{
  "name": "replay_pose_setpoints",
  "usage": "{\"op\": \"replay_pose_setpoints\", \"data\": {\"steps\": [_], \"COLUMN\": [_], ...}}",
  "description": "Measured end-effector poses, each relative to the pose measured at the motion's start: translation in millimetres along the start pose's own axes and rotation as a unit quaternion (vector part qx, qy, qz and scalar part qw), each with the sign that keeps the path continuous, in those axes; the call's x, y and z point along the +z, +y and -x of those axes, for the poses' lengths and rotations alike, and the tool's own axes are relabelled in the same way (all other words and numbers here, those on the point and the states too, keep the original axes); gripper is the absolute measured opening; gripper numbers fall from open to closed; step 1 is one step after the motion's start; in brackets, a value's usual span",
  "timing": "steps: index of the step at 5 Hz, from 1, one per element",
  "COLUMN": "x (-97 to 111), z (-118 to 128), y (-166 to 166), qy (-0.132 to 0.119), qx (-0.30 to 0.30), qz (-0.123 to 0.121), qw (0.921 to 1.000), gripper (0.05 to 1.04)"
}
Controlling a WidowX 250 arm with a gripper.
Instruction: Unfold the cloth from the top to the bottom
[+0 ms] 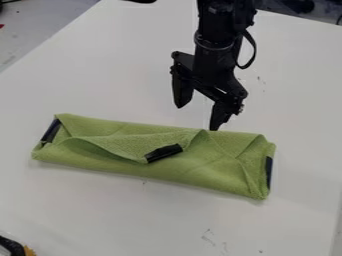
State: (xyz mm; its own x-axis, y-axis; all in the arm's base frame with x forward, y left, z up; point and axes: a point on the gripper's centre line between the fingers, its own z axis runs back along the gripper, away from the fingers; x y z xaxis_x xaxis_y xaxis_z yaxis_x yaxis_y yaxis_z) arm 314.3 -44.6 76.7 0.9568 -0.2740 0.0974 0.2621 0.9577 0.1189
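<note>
Green cloth [194,172] is lying across the white table [100,215] in a long folded band, its layers stacked so that the long sides are running from the left of the view towards the lower right. A loose flap [127,143] is folding over towards the near side, with a dark patch [163,153] sitting at its tip; two more dark patches are showing at the band's ends, one at the left [50,131] and one at the right [269,172].

Over the far long edge, the black gripper [198,116] is hanging point-down with its fingers spread wide and nothing between them. One fingertip is coming down right by that edge — whether it is touching the fabric, I cannot tell. The wide spread is probably serving to let the fingers straddle a layer before pinching it, and the place by the far edge is suiting a pull that starts at the top.

The task is looking barely begun, as the band is lying folded. The next move is likely calling for a grip on the upper layer only — catching several layers together would be dragging the whole bundle rather than opening it.
</note>
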Motion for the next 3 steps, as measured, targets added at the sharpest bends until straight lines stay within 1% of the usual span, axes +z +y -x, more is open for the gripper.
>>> {"op": "replay_pose_setpoints", "data": {"steps": [1,3], "x": [-9,-25], "z": [4,21], "y": [-2,-2], "qy": [0.015,0.026], "qx": [0.002,0.033], "qz": [0.003,0.013], "qw": [0.9999,0.999], "gripper": [1.001,1.001]}}
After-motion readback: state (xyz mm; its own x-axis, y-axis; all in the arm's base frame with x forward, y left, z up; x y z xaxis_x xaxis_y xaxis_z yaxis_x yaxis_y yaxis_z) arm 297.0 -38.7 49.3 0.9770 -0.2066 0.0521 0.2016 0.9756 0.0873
